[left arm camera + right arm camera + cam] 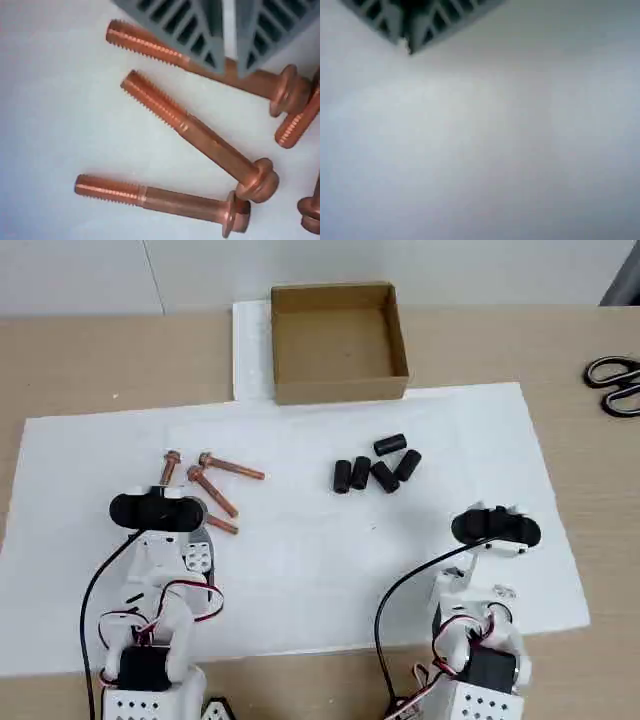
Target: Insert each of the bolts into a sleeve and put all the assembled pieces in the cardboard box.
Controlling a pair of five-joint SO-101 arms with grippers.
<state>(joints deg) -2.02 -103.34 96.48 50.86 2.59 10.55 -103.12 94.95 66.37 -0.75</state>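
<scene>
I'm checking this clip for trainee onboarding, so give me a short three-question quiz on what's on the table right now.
1. True or false: the cardboard box already has something in it.
2. How many black sleeves lie on the paper?
3. The left gripper hovers over: A) bolts, B) sleeves, C) the cardboard box.
Key: 1 false; 2 five; 3 A.

Bolts (pixel 200 135): 5 in left wrist view, 2 cut off at edge; 4 clear from high view. Sleeves (pixel 385 477): 5, blk. Box (pixel 340 390): 1. Scissors (pixel 612 385): 1 pr. Paper sheets (pixel 300 570): 2. Arms (pixel 160 580): 2.
</scene>
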